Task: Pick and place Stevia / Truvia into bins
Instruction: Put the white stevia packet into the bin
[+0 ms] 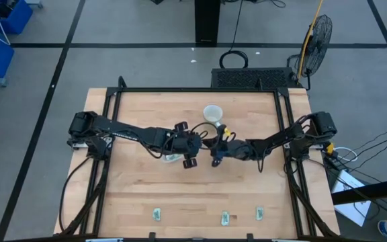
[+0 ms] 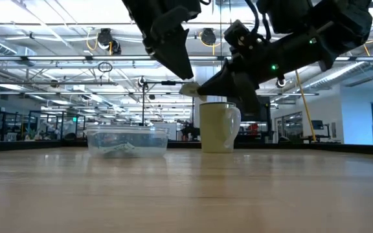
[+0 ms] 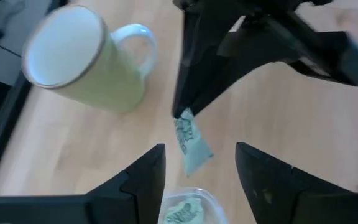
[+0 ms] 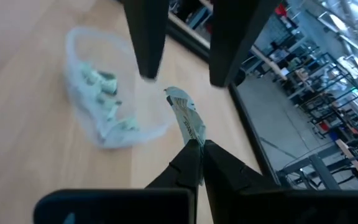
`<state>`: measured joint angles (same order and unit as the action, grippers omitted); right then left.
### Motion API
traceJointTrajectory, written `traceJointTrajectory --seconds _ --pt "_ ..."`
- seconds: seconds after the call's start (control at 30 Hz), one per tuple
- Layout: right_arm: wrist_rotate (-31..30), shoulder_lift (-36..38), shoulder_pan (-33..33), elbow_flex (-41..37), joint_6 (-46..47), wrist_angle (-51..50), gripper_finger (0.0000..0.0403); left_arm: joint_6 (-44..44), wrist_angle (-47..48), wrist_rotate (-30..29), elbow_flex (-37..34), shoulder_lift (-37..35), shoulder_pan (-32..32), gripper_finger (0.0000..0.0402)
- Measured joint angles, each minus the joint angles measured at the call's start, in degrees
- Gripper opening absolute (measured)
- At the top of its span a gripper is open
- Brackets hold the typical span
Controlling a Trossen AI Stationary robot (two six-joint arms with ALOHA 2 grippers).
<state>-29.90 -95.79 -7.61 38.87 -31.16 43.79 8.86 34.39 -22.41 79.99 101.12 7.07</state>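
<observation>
A pale green and white Stevia packet (image 4: 184, 115) is in my right gripper (image 4: 199, 149), which is shut on it above the table beside the clear plastic bin (image 4: 98, 106). Several packets lie inside that bin. My left gripper (image 3: 197, 165) is open, hovering well above the table, up and to the right of the bin (image 3: 185, 208); the held packet (image 3: 190, 142) shows just beyond the gap between its fingers, untouched by them. In the high view both grippers meet mid-table, left (image 1: 191, 149) and right (image 1: 214, 154). Three more packets (image 1: 225, 218) lie flat near the near edge. My right gripper pinches the packet by one short end (image 4: 193, 138) between its two fingertips. The fingers come from the table's right, slanting down (image 2: 206, 84). The packet sticks out past the tips toward the left gripper, lifted clear of the table, its free end (image 4: 173, 96) in the air.
A white mug (image 1: 212, 113) stands upright just beyond the grippers toward the far edge, seen also in the low view, mug (image 2: 217, 126) right of the bin (image 2: 127, 141). The wooden table (image 1: 133, 195) is bare between the arms and the near-edge packets.
</observation>
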Motion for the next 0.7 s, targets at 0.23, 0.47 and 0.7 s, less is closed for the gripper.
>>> traceJointTrajectory --seconds 0.23,0.47,0.7 --pt "0.1 0.0 0.5 0.0 0.0 4.9 0.0007 -0.3 0.1 -1.5 0.0 0.0 -1.8 0.0192" --pt "0.1 0.0 0.5 0.0 0.0 7.8 0.0008 -1.3 0.0 -1.9 0.0 0.0 -2.7 0.0138" --pt "0.1 0.0 0.5 0.0 3.4 7.8 0.0022 -1.1 -0.3 -1.9 0.0 0.0 -2.6 0.0039"
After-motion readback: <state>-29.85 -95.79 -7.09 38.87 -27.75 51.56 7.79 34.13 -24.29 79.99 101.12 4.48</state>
